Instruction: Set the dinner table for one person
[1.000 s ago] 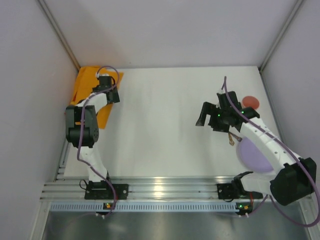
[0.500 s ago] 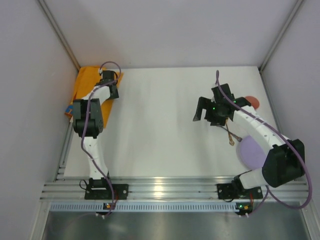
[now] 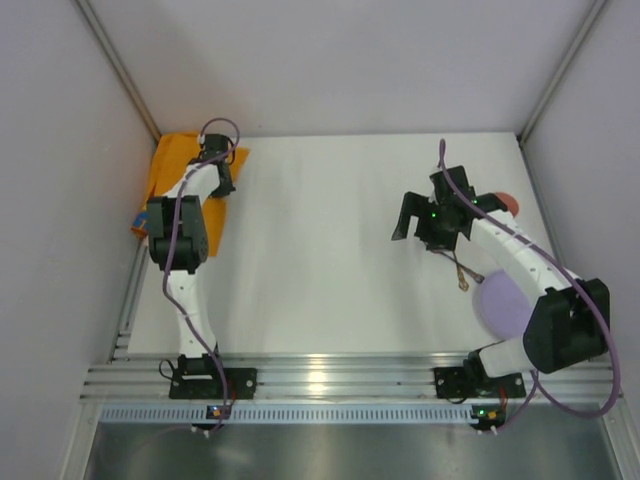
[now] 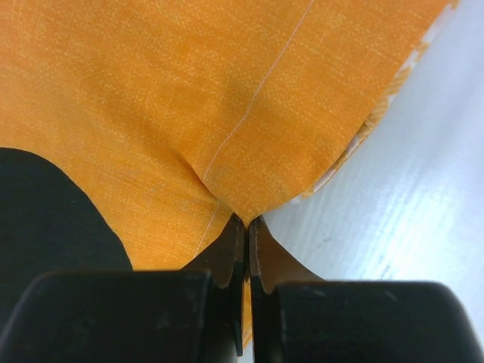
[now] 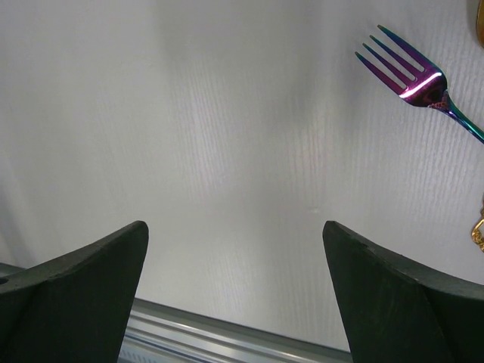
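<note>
From the top view, I judge the step in hand to be pulling the orange placemat (image 3: 165,170) out of the far-left corner toward the middle of the counter (image 3: 320,250). The left arm (image 3: 180,235) reaches over the mat's inner edge. To do this well I would keep the wrist low and drag slowly and level, so the cloth slides flat instead of folding under or slipping free. The right arm (image 3: 500,255) hangs over the right side, near a purple plate (image 3: 503,305), some cutlery (image 3: 460,272) and a round red item (image 3: 507,203) that I can't identify. Bare counter lies between the two arms, so there is room to drag.

In the left wrist view, the left jaws are pressed together on a small tuck of the placemat (image 4: 189,91) at its hem. The bite is thin, so I would not jerk it. The counter (image 4: 408,197) shows white just right of the tips, under the hem. A dark patch (image 4: 53,212) on the mat sits to the left.

In the right wrist view, the right jaws are spread wide with nothing between them. The counter (image 5: 227,151) fills the gap beneath them. An iridescent fork (image 5: 412,76) lies beyond the right-hand tip, clear of it.
</note>
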